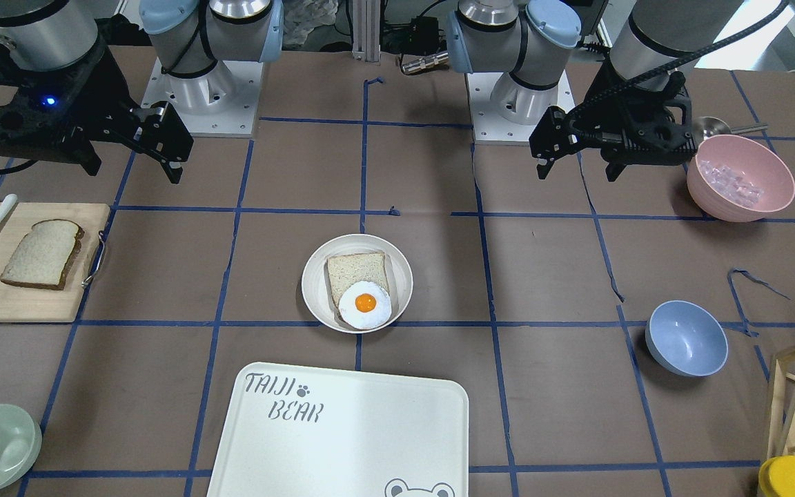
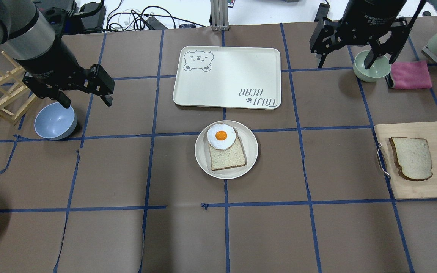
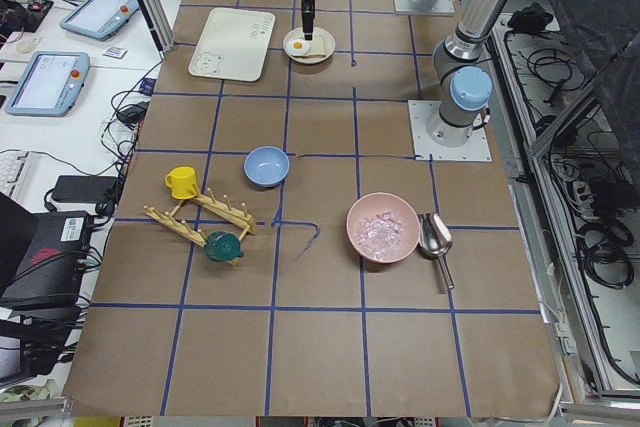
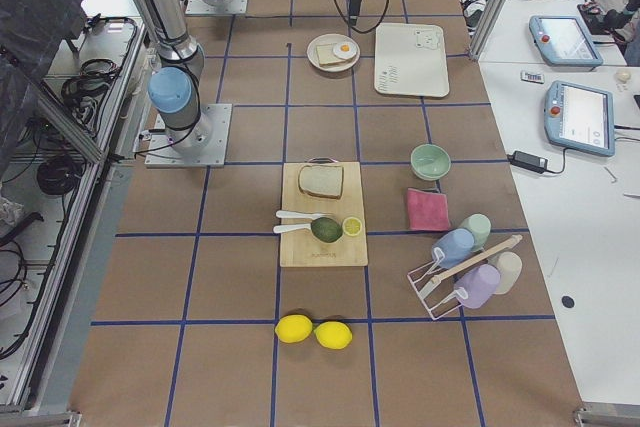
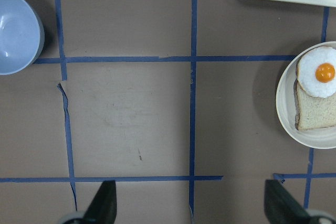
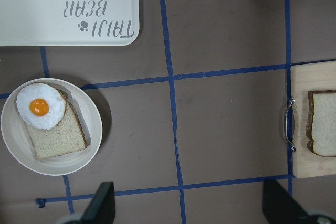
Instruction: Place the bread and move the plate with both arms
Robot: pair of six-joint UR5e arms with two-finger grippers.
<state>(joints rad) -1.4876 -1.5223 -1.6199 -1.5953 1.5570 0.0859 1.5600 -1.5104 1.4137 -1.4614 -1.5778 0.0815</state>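
The right end effector (image 2: 345,60) hangs above the bench (image 2: 127,235) with its fingers spread wide and nothing between them. The bread (image 2: 412,158) lies flat on a wooden board (image 2: 412,189), off to this end effector's right and back toward the robot's base, well apart from it. The plate (image 2: 203,159) sits to its left, between the two end effectors. It carries a squarer slice (image 2: 228,157) with a fried egg (image 2: 221,135) overlapping one end. The left end effector (image 2: 87,99) is likewise open and empty above the bench. The plate lies to its right, and a blue bowl (image 2: 55,121) is near it on its left.
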